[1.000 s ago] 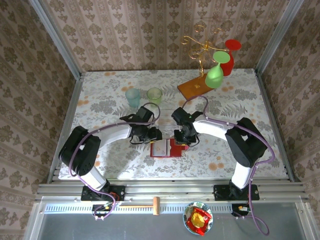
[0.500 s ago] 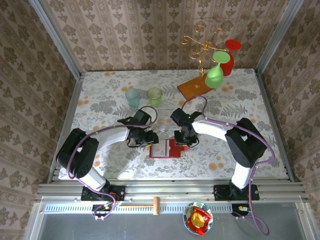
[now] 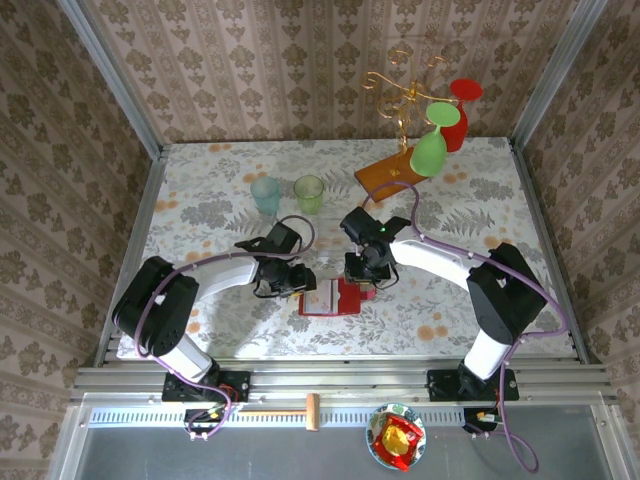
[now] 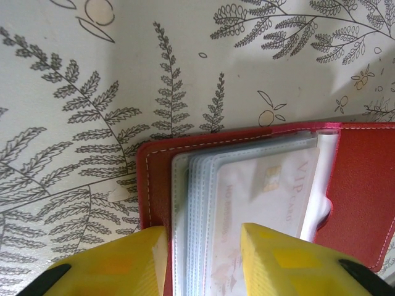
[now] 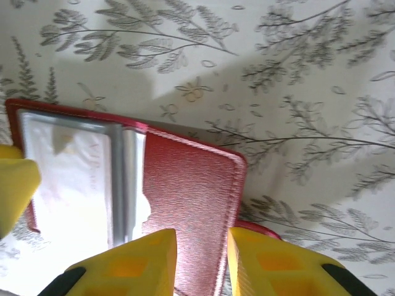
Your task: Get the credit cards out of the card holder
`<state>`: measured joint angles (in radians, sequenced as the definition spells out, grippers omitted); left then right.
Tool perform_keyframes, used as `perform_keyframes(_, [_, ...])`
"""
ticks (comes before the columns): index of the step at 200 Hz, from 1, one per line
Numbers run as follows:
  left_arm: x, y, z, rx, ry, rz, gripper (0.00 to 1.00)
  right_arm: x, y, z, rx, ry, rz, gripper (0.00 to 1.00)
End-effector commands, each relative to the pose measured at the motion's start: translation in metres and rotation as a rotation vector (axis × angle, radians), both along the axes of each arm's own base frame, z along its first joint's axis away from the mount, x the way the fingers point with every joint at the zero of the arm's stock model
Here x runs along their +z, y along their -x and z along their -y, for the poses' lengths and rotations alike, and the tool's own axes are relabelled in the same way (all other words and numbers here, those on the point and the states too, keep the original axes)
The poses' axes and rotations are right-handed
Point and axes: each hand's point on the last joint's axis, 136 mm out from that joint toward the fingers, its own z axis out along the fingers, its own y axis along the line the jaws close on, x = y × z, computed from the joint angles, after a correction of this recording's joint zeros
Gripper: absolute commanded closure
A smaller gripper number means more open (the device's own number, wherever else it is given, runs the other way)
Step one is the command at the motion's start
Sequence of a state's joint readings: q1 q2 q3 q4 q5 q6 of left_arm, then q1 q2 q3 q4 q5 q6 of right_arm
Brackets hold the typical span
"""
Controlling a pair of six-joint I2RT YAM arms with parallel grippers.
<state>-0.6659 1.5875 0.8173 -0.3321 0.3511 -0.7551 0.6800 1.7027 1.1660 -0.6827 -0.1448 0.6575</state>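
Observation:
The red card holder (image 3: 352, 297) lies open on the floral table between my two grippers. In the left wrist view its red cover (image 4: 364, 185) frames a fanned stack of clear sleeves. The top sleeve holds a white credit card (image 4: 265, 191) printed "VIP CARD". My left gripper (image 4: 203, 253) hovers over the holder's left half (image 3: 303, 283), jaws open, one finger by the red edge and one over the card. My right gripper (image 5: 202, 265) is open over the holder's red right panel (image 5: 191, 197), which looks slightly lifted. The white card (image 5: 68, 185) lies left of that panel.
A pale blue cup (image 3: 266, 195) and a green cup (image 3: 309, 190) stand behind the left arm. An orange-brown wooden base (image 3: 388, 175) with a gold wire stand holds a green glass (image 3: 430, 150) and a red glass (image 3: 458, 125) at the back right.
My left gripper has shifted a little left and nearer over the holder's left half. The right wrist has edged back and its elbow swung out. The holder has stayed put.

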Motion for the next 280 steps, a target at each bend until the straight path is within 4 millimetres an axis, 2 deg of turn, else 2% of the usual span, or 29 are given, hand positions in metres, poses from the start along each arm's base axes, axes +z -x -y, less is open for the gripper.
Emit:
perform_keyframes(1, [-0.005,0.003,-0.004,0.012,-0.001,-0.017,0.63,0.005,0.006,-0.029,0.028,-0.136,-0.045,0.71])
perform_keyframes(36, [-0.005,0.005,-0.003,0.029,0.014,-0.022,0.63,-0.014,0.014,-0.031,0.031,-0.109,-0.095,0.73])
perform_keyframes(100, [-0.007,0.006,-0.004,0.051,0.026,-0.023,0.63,-0.069,0.023,0.001,0.019,0.087,-0.162,0.76])
perform_keyframes(131, [-0.011,0.006,-0.006,0.07,0.026,-0.02,0.63,-0.082,0.024,0.008,0.018,0.126,-0.162,0.77])
perform_keyframes(164, [-0.008,0.006,-0.01,0.088,0.024,-0.007,0.63,-0.074,0.017,0.007,0.022,0.118,-0.117,0.76])
perform_keyframes(207, [-0.001,0.006,-0.014,0.108,0.036,0.013,0.63,-0.048,0.006,-0.002,0.042,0.067,-0.041,0.75])
perform_keyframes(280, [0.031,-0.002,-0.005,0.094,0.1,0.07,0.63,-0.011,0.006,-0.014,0.021,-0.035,-0.017,0.72])
